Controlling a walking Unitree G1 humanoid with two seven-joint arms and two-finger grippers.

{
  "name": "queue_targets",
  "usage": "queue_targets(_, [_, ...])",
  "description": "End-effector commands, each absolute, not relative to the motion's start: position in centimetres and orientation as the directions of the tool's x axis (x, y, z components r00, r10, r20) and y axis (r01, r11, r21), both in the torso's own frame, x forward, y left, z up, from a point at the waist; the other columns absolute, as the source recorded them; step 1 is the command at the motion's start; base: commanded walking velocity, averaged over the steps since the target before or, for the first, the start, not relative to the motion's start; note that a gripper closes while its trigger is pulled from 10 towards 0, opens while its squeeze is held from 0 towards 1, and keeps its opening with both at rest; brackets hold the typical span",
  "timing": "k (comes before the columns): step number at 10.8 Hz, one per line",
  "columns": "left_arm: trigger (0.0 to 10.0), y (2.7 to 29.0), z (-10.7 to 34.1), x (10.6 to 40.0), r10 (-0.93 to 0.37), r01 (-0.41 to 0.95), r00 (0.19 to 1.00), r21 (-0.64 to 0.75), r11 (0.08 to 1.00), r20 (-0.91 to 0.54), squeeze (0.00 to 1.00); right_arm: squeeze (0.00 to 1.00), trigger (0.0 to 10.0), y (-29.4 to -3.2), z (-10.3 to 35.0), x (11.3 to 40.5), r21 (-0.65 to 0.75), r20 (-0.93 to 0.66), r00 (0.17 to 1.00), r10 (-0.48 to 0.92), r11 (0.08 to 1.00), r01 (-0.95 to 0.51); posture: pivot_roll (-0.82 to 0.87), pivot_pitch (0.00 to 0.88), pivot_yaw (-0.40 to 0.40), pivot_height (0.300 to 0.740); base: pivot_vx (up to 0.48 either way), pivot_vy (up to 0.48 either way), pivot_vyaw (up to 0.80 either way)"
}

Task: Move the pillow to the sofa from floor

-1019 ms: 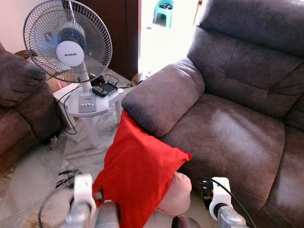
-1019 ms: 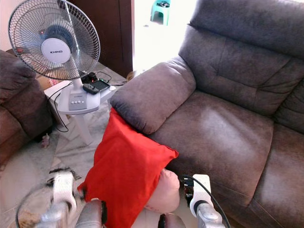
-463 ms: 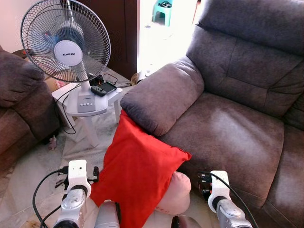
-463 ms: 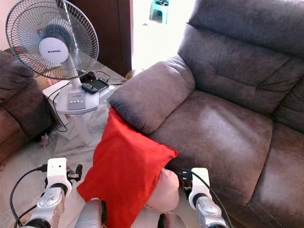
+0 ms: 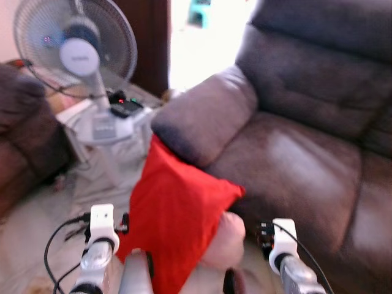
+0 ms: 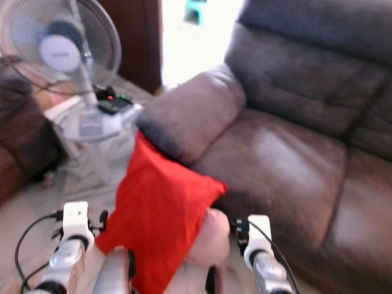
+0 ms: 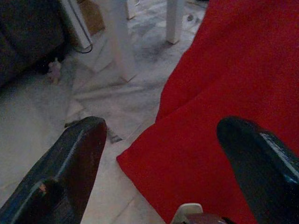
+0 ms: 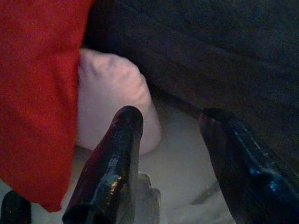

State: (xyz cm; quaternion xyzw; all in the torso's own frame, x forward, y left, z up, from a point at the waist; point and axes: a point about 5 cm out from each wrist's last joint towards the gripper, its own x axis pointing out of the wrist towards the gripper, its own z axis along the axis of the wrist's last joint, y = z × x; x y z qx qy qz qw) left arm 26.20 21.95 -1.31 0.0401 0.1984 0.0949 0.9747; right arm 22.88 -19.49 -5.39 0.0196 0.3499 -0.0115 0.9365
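**A:** Starting with the biggest thing, where is everything sitting?

**B:** The sofa [image 5: 294, 153] is filling the head view from twelve round to four o'clock. The red pillow [image 5: 177, 229] is standing on the floor [image 7: 42, 116], leaning up against the sofa's armrest [image 5: 205, 119]. Its long axis is running from about one o'clock, under the armrest, down to seven o'clock by the robot. A pale pink cushion [image 8: 110, 95] is tucked behind its lower right corner.

**B:** Beyond it at ten o'clock a fan [image 5: 76, 55] is standing on a small white table [image 5: 107, 131].

**A:** And the grippers?

**B:** The left gripper [image 7: 161, 158] is spreading its fingers wide, one over the floor, the other over red cloth, with the pillow's lower edge between them. The right gripper [image 8: 180, 135] is also gaping wide, pointing at the pink cushion and the sofa's base.

**A:** So which arm is nearer?

**B:** The left one, I'd judge; the pillow is lying at two o'clock from it.
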Motion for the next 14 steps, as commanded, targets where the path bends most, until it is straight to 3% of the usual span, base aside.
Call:
queue_targets(1, [10.0,21.5,-1.1,26.7,0.182,-0.145,0.908,0.125,0.982,-0.377,0.00,0.00,10.0,-19.8,-5.1,23.2,0.036,-0.646,0.763,-0.022,0.998,0.059,0.03,0.004,-0.084,0.579,0.000,0.000,0.00])
queue_targets(6, [10.0,21.2,0.7,28.5,0.180,-0.155,0.935,0.104,0.982,-0.306,0.00,0.00,10.0,-20.0,-4.3,24.3,0.036,-0.613,0.789,-0.023,0.998,0.057,0.03,0.016,-0.090,0.579,0.000,0.000,0.00])
queue_targets(10, [10.0,21.0,1.3,29.2,0.174,-0.151,0.943,0.103,0.983,-0.282,0.00,0.00,10.0,-20.2,-4.2,24.4,0.039,-0.606,0.795,-0.029,0.997,0.066,0.02,0.029,-0.090,0.579,0.000,0.000,0.80])
queue_targets(14, [10.0,21.0,1.7,29.5,0.177,-0.155,0.947,0.099,0.983,-0.269,0.00,0.00,10.0,-20.1,-4.0,24.7,0.044,-0.596,0.803,-0.031,0.997,0.071,0.02,0.038,-0.091,0.579,0.000,0.000,0.42])
